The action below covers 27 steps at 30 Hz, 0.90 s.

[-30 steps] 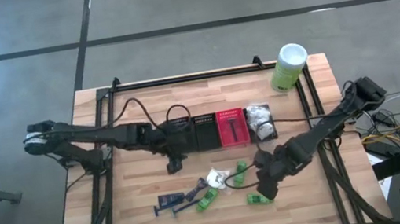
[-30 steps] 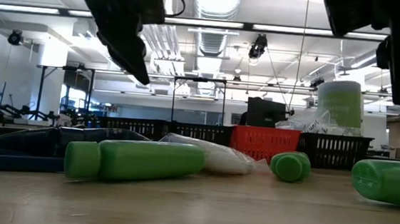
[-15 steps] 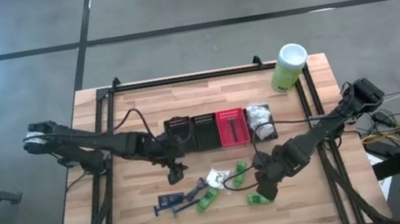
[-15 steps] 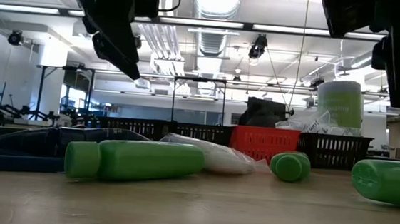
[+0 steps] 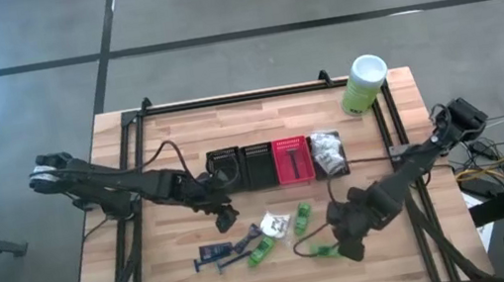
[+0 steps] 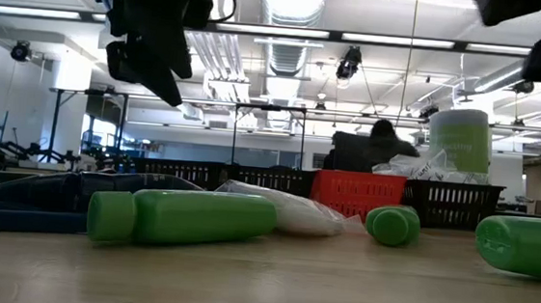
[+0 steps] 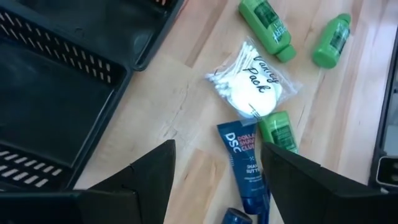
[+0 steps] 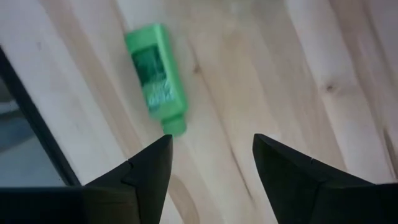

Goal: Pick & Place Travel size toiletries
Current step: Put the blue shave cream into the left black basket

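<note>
The wooden counter (image 5: 182,141) carries a row of four mesh baskets, with the red basket (image 5: 292,160) as landmark: two black baskets (image 5: 243,165) stand on one side of it, and another holding white packets (image 5: 328,152) on the other. A pale-green canister (image 5: 363,84) stands well beyond the red basket, near the counter's far corner.

The left tool (image 5: 226,217) hangs near the outer black basket, its fingers apart and empty, above a blue tube (image 7: 244,162) and a white packet (image 7: 254,90). The right tool (image 5: 346,244) hovers on the near side of the red basket, fingers apart with nothing between them.

One green bottle (image 5: 323,249) lies flat just beside the right tool; in the right wrist view its long axis runs along the wood grain (image 8: 155,86). Two more green bottles (image 5: 301,219) lie flat nearer the red basket, one (image 5: 262,249) angled slantwise beside the dark razor-like sticks (image 5: 217,254)
</note>
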Tool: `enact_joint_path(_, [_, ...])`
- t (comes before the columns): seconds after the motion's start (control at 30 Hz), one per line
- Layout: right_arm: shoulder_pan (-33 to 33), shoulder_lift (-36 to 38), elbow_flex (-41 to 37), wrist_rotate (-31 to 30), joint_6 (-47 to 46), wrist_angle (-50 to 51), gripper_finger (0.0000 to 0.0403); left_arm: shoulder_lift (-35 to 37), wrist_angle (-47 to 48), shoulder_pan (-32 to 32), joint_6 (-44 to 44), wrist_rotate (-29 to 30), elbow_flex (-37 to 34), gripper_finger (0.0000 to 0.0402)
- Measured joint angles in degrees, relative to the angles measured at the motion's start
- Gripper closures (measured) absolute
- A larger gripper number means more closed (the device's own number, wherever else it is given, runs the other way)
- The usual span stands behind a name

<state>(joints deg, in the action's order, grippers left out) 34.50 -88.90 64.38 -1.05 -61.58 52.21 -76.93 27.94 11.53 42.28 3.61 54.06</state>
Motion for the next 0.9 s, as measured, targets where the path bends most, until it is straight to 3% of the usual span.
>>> enact_joint_path(0.43, [9.2, 0.0, -0.6, -0.5, -10.2, 3.0, 0.0161, 0.0, -1.3, 0.0, 0.7, 0.9, 0.0, 0.0161])
enact_joint_path(0.57, [11.2, 0.0, -1.0, -0.5, -13.4, 3.1, 0.0155, 0.0, -0.8, 0.8, -2.6, -3.5, 0.0, 0.0161])
enact_joint_path(0.7, [13.5, 0.0, -1.2, -0.7, -16.8, 3.0, 0.0151, 0.0, 3.6, 3.6, -5.9, -5.0, 0.0, 0.0161])
enact_joint_path(0.9, [15.9, 0.0, -1.6, -2.9, -19.4, 3.0, 0.0147, -0.2, 7.7, 10.4, -8.4, 0.3, 0.0, 0.0161])
